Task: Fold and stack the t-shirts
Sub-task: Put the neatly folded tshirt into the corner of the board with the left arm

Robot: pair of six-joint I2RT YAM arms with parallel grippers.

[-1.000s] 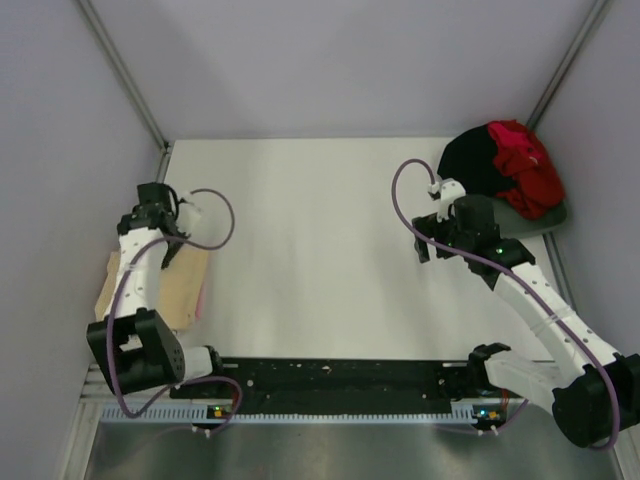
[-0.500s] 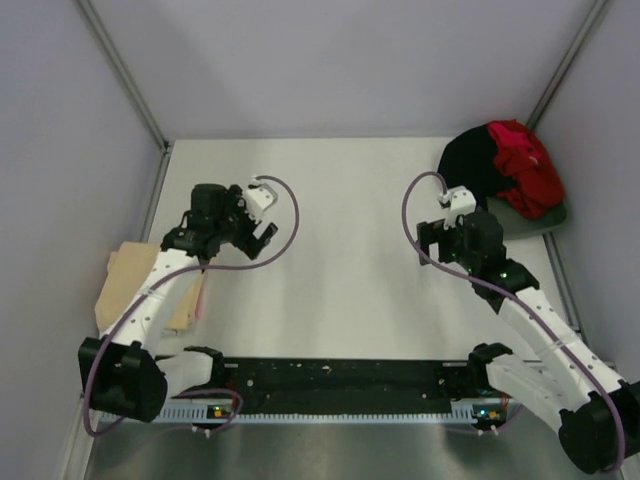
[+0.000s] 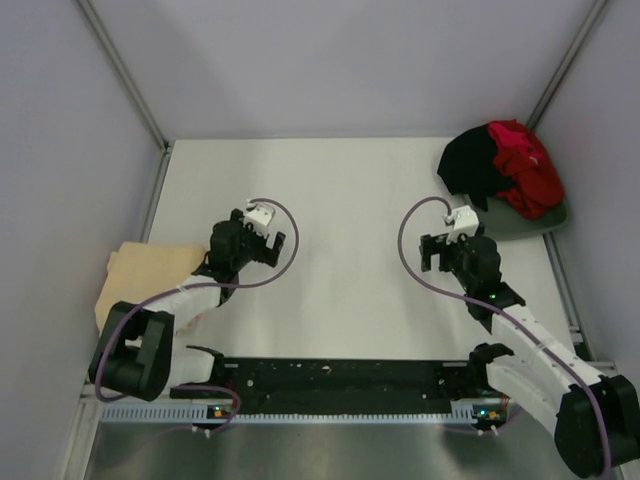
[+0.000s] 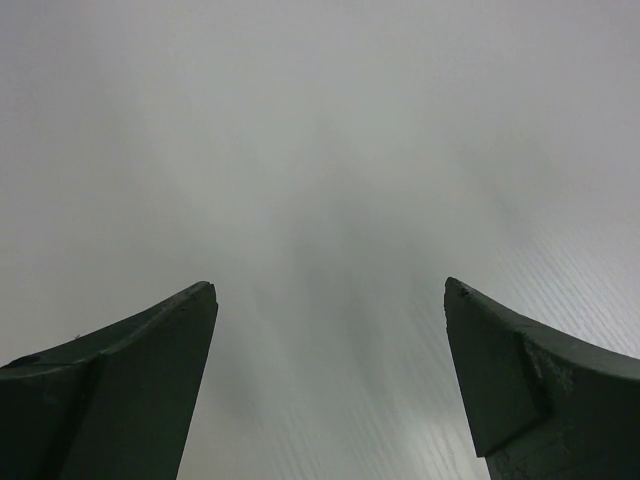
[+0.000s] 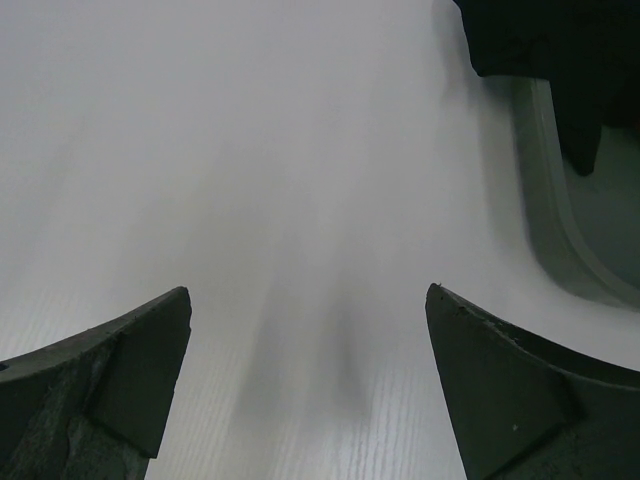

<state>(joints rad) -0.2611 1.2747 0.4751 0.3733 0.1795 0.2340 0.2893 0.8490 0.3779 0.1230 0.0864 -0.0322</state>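
A folded pale yellow t-shirt [image 3: 150, 275] lies at the table's left edge. A black t-shirt [image 3: 470, 165] and a red t-shirt [image 3: 525, 170] sit crumpled together at the back right. My left gripper [image 3: 255, 240] is right of the yellow shirt and apart from it. In its wrist view it [image 4: 330, 290] stands open over bare table. My right gripper [image 3: 448, 245] is in front of the black shirt. It [image 5: 308, 292] is open with nothing between the fingers, and the black shirt [image 5: 540, 40] shows at the top right.
The crumpled shirts rest on a grey-green tray [image 3: 548, 222], whose rim [image 5: 545, 190] runs along the right of the right wrist view. Grey walls close in the white table [image 3: 340, 190] on three sides. A black rail [image 3: 340, 378] crosses the near edge.
My left gripper has opened and swung right, off the folded yellow shirt to the table's middle left. My right arm has dipped slightly lower, its jaws opening a little wider.
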